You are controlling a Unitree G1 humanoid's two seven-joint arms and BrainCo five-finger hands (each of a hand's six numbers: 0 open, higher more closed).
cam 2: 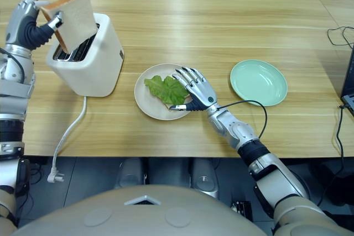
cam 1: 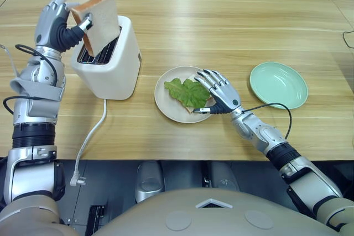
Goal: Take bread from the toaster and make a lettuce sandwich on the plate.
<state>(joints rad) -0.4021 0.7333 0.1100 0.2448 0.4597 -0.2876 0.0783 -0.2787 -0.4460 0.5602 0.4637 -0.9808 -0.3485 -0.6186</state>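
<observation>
**Slice in left hand at toaster mouth; plate lies at 4 o'clock**

Clock ref: 12 = away from robot across the counter (cam 1: 232,20).

- left hand (cam 1: 58,23): raised at the toaster's 10 o'clock corner. Fingers (cam 1: 84,24) curled and pinching the bread slice (cam 1: 104,17) by its left edge, so closed on it.
- Bread slice: stands on edge, long axis approx. vertical, top leaning toward 11 o'clock. Lower corner is at the slot mouth; can't tell if it has fully cleared.
- Toaster (cam 1: 119,64): white, upright, slots facing up. Cord (cam 1: 91,134) runs off at 6 o'clock, plug hanging past the counter edge.
- Plate (cam 1: 164,103): beige, near the toaster on its 4 o'clock side, not touching it. Lettuce (cam 1: 185,91) lies spread on it.
- right hand (cam 1: 222,93): over the plate's 3 o'clock side. Fingers extended and splayed, tips above the lettuce's right part, gripping nothing. Looks like it is hovering over the leaf.
- Green dish (cam 1: 278,85): at 3 o'clock of the plate, well apart.

Key relation: the slice's target, the lettuce, lies at 4 o'clock from the left hand and lower. The left hand has the slice. The right hand is nearer the plate but sits over the landing spot.

Judgement: the next move prob. needs the slice lifted clear, carried toward 4 o'clock and laid flat. The right hand would have to give way first, else the slice lands on its fingers.
</observation>
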